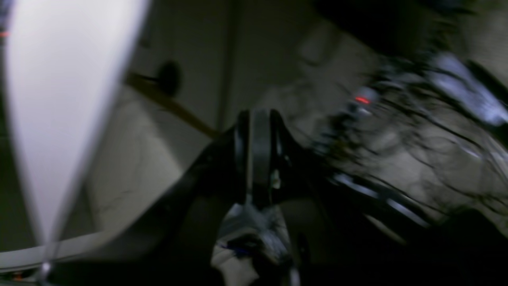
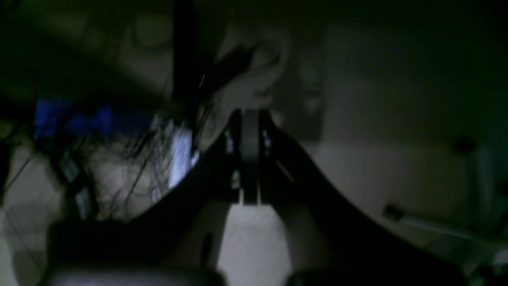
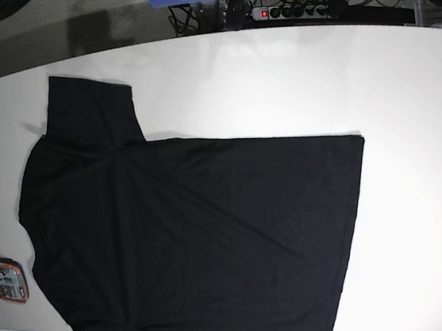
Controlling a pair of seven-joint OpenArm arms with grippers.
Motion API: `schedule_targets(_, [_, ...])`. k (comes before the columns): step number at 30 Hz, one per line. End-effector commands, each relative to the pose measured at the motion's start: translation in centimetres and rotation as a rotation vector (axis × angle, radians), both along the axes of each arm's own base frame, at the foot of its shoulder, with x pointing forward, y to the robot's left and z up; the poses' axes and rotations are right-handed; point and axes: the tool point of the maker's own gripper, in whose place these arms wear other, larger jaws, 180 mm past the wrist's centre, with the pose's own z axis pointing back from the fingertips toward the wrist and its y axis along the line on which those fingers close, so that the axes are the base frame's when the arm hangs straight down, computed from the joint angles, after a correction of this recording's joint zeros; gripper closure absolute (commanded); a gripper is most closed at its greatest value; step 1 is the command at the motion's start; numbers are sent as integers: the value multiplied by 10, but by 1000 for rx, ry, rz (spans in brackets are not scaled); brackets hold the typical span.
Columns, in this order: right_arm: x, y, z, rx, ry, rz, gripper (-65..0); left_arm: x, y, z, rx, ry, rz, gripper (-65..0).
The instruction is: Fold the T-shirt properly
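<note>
The T-shirt lies flat across the frame's left and centre on the white table, ready for folding; both grippers look closed, empty

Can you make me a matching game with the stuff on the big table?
Things:
1. T-shirt
2. table
3. power strip
4. sticker card

Descriptions:
A. white and wide
B. on the floor past the far edge, red light on
C. black, spread flat
D. red-rimmed, at the left edge

Pairs: 1-C, 2-A, 3-B, 4-D
</note>
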Motion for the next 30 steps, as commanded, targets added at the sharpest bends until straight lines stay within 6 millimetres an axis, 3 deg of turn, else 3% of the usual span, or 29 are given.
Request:
schedule_targets(1, [4,-1,12,-4,-30,7,0,8,-6,13,-12,-48,-13,0])
schedule_targets(6, [38,-2,36,-17,-134,23,0,52,-6,36,-4,-194,-22,0])
schedule_targets(11, [41,-2,38,-17,-143,27,0,63,-14,46,-8,-257,33,0])
schedule_targets(14, [60,0,42,-15,-198,28,0,73,-10,50,7,-292,40,0])
schedule_targets(19, [87,1,51,-16,-280,33,0,99,-23,73,-25,-394,19,0])
schedule_targets(30, [98,-25,65,-98,-322,17,0,140,-47,118,-90,-574,-7,0])
